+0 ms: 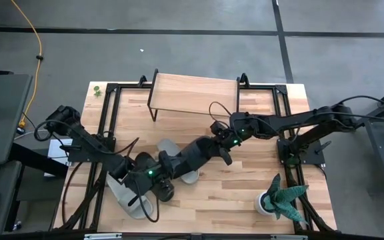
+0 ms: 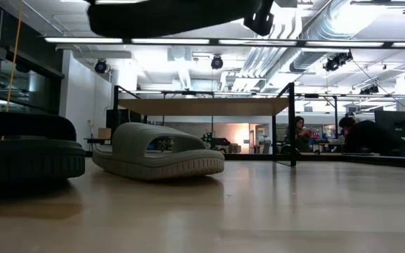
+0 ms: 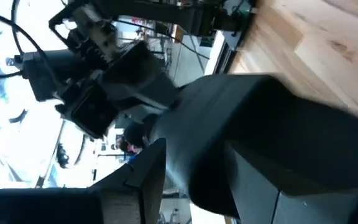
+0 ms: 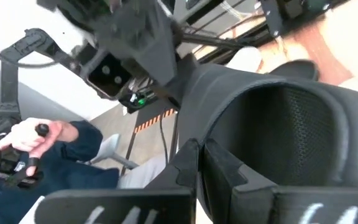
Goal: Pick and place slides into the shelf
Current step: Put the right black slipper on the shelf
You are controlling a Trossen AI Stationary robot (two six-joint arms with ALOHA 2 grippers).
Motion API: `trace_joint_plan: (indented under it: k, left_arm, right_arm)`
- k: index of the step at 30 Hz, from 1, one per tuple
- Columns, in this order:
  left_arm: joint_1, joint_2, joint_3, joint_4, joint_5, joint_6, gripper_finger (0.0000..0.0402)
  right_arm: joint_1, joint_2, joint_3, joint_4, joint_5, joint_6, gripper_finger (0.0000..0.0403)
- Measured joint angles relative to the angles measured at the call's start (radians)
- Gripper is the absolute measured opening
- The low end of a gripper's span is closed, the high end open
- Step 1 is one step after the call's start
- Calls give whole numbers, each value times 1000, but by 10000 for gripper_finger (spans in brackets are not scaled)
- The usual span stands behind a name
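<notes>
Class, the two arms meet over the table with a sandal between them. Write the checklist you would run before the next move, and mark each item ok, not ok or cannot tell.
1. Right gripper shut on the black slide: ok, its fingers pinch the slide's edge.
2. Left gripper clear of that slide: cannot tell; it is right at the slide's other end.
3. Held slide lifted off the table: ok, the low view shows it well above the tabletop.
4. Room on the shelf: ok, its board is bare.
5. All slides placed: not ok; a grey-green slide and a second grey one lie on the table.
</notes>
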Motion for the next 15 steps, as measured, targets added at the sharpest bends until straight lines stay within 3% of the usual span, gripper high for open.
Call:
trace_joint_plan:
  k: [15]
  left_arm:
    - [62, -2, 0, 21, 45, 6, 148]
  right_arm:
    - [0, 56, 0, 75, -41, 0, 0]
